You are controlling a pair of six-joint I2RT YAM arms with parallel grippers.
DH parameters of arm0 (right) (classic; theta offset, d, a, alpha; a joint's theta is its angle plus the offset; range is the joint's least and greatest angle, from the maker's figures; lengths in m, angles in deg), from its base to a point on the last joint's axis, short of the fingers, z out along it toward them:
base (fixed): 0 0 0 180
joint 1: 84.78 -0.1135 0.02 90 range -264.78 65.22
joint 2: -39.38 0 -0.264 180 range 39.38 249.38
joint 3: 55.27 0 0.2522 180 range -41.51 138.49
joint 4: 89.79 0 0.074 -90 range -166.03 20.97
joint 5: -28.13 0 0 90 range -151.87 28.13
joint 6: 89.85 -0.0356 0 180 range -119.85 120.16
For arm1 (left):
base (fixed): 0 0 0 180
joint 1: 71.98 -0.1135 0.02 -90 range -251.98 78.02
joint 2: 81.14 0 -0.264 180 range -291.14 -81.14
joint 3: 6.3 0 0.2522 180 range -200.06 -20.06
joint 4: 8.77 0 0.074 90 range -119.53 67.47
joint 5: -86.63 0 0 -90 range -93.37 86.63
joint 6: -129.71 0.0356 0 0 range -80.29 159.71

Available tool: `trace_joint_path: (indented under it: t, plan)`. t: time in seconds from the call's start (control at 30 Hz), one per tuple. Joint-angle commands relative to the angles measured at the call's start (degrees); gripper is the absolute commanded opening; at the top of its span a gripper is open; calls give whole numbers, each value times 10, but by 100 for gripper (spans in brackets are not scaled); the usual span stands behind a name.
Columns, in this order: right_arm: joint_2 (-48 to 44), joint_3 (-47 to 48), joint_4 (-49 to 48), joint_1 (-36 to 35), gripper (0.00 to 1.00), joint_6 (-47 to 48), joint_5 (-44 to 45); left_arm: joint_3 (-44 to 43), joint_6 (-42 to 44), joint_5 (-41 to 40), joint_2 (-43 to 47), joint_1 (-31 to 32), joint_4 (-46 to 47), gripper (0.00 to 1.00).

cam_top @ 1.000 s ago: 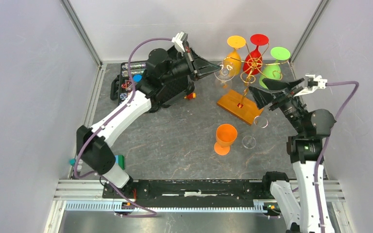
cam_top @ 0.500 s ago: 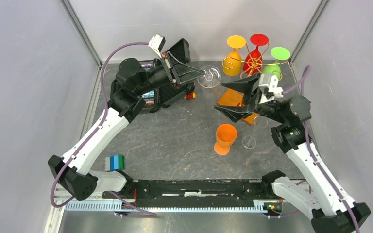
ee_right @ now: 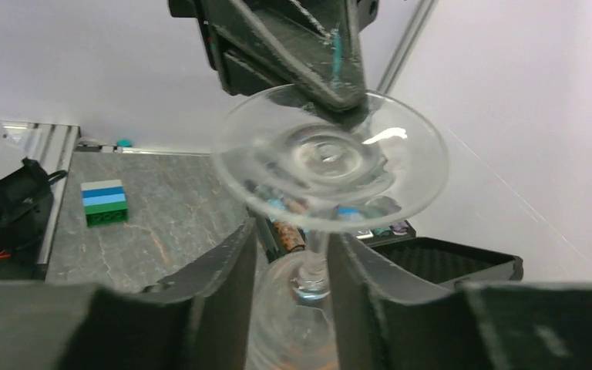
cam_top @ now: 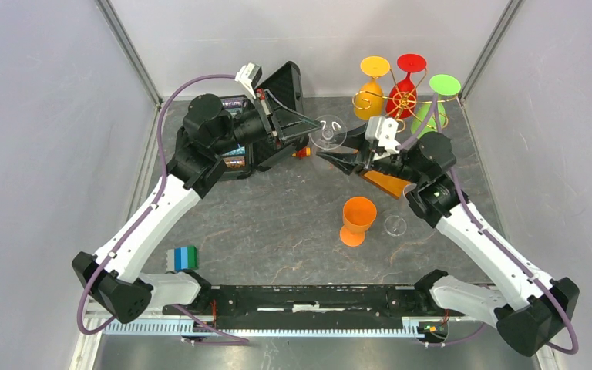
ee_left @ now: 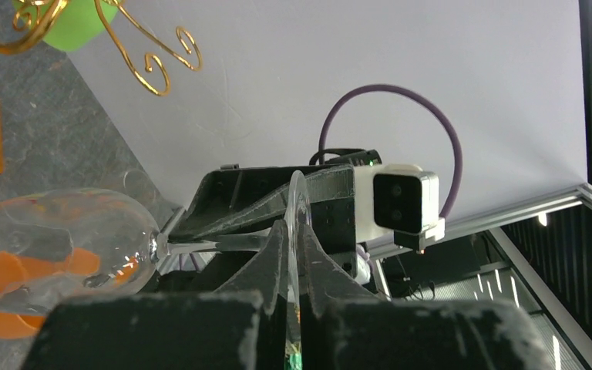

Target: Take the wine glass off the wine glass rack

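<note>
- The grey surface (cam_top: 277, 223) carries the gold wine glass rack (cam_top: 402, 100) at the far right, with coloured glasses (cam_top: 411, 77) hanging on it.
- The wine glass (cam_top: 327, 131), clear and thin, is off the rack, hanging upside down in the air between the arms.
- Left jaws clamp its foot disc (ee_left: 297, 223).
- Right jaws stand narrow either side of the stem (ee_right: 308, 266); I cannot tell if they touch.
- Looks like a handover: the right must grip firmly before the left lets go.

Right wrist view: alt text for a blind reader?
A clear wine glass, held upside down, shows its round foot to the camera, the foot's rim pinched from above by the left claw. Its stem passes between the open fingers of the right claw. Behind: a grey table, a blue-green block, a black case.
</note>
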Motion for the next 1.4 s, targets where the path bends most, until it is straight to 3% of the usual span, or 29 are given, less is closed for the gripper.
trace_joint_path:
  t: [0.0,0.2,0.27,0.4,0.5,0.67,0.8,1.03,1.37]
  plan:
    - [12,36,-29,-14,35,13,13,-5,14,14,15,-3,18,2]
    - [9,15,-81,-15,1,-24,36,-6,22,9,20,-3,12,2]
    - [2,4,-102,-15,0,-38,56,-6,23,9,22,-3,14,3]
    - [-18,-30,-173,-15,0,-94,97,2,36,-2,29,-4,16,57]
    - [-36,-59,-222,-15,0,-138,153,23,53,-19,39,-16,13,67]
    - [-83,-113,-286,-15,0,-256,360,80,58,-43,70,-50,25,73]
    - [-106,-136,-324,-15,0,-366,449,123,44,-37,86,-57,61,76]
    - [-86,-161,-456,-15,0,-501,463,159,-31,4,81,-54,162,73]
    - [-19,-161,-529,-15,0,-645,449,151,-84,25,65,-30,248,63]
